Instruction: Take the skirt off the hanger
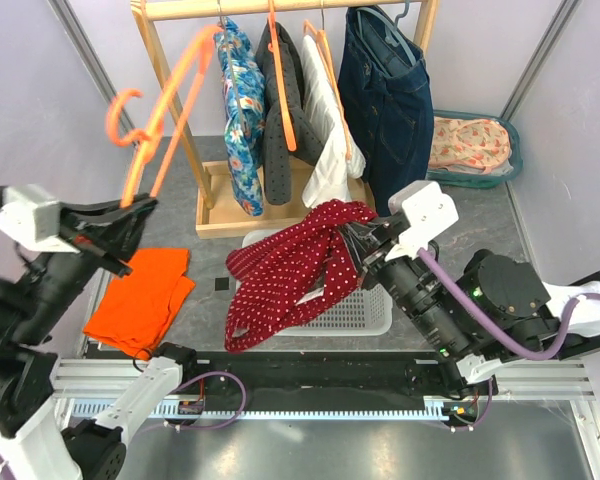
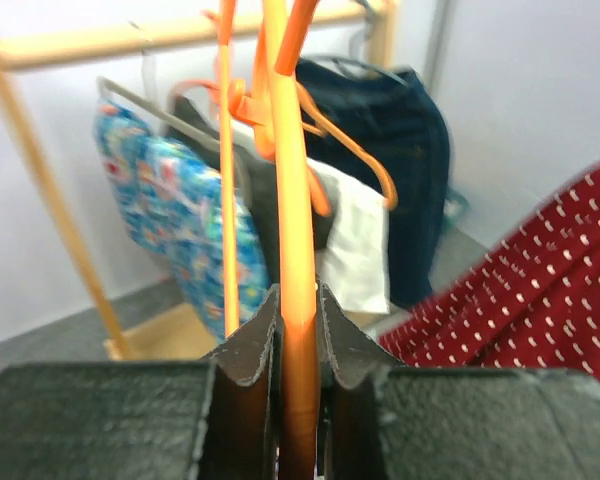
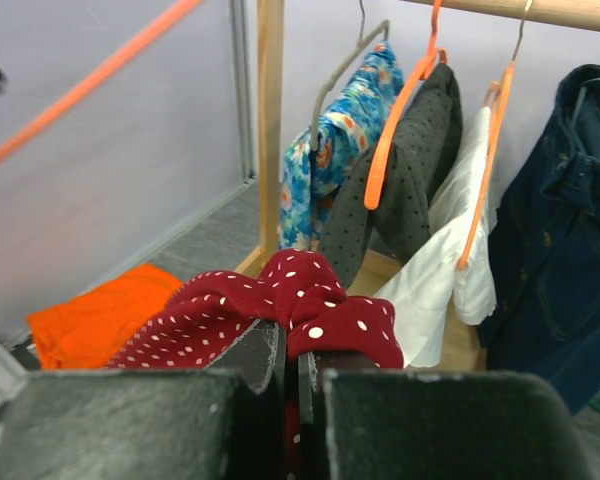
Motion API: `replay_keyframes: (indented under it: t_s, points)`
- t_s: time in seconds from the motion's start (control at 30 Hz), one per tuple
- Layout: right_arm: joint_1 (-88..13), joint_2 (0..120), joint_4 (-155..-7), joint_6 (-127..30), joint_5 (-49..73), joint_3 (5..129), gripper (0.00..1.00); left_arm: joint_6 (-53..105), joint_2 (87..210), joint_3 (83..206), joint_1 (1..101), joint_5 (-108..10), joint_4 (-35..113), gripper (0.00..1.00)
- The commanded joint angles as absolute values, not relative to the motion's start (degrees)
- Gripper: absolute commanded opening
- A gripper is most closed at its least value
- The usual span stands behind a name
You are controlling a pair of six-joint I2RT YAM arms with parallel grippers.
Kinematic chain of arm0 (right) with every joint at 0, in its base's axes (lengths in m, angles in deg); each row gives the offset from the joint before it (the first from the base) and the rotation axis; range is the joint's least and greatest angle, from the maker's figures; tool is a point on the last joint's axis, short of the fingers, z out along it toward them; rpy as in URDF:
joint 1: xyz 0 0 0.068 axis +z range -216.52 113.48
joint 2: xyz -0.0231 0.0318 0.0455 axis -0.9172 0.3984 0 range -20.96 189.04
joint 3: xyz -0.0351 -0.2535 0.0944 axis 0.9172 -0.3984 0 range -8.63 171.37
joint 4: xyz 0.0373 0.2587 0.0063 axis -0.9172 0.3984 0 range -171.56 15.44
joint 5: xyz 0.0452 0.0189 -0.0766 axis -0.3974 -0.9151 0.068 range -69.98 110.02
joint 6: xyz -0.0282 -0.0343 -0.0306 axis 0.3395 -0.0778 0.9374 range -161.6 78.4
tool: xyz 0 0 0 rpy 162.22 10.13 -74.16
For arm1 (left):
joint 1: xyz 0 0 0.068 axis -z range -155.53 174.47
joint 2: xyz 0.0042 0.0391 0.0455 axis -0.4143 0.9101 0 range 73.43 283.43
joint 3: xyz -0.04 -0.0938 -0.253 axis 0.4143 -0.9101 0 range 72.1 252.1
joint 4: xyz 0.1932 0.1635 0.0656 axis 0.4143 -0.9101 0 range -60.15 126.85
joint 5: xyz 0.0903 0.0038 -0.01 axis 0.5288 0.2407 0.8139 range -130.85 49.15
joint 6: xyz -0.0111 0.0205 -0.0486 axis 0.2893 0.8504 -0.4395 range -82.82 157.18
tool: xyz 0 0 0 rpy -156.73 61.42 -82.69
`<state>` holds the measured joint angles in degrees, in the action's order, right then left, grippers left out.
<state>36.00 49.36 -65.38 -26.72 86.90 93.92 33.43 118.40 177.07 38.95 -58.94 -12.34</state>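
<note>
The skirt [image 1: 290, 270] is dark red with white dots. It hangs free of the hanger, bunched in my right gripper [image 1: 352, 240], which is shut on its upper edge; the rest drapes down over the white basket [image 1: 355, 312]. The right wrist view shows the skirt [image 3: 300, 300] bulging over the closed jaws of my right gripper [image 3: 298, 350]. My left gripper [image 1: 130, 212] is shut on the bare orange hanger [image 1: 165, 100], holding it raised at the left. In the left wrist view the hanger [image 2: 298, 250] runs up between the closed jaws of my left gripper [image 2: 298, 320].
A wooden rack [image 1: 205, 205] at the back holds a blue floral garment [image 1: 242, 110], a dark dotted one [image 1: 278, 120], a white one [image 1: 325, 130] and jeans [image 1: 385, 100]. An orange cloth [image 1: 140, 300] lies on the left. A teal basket [image 1: 470, 150] stands back right.
</note>
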Motion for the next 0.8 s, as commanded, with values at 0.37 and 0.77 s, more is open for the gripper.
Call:
replay_keyframes:
  t_s: [0.37, 0.77]
  points:
    - [21.74, 49.44, -73.22, -27.18, 91.57, 82.26, 0.00, 31.56, 125.88, 174.84, 38.80, -41.29, -8.68, 0.02]
    - [8.71, 55.13, -69.61, -39.75, 77.34, 77.41, 0.00, 27.34, 133.98, 175.99, 38.80, -38.30, -6.48, 0.02]
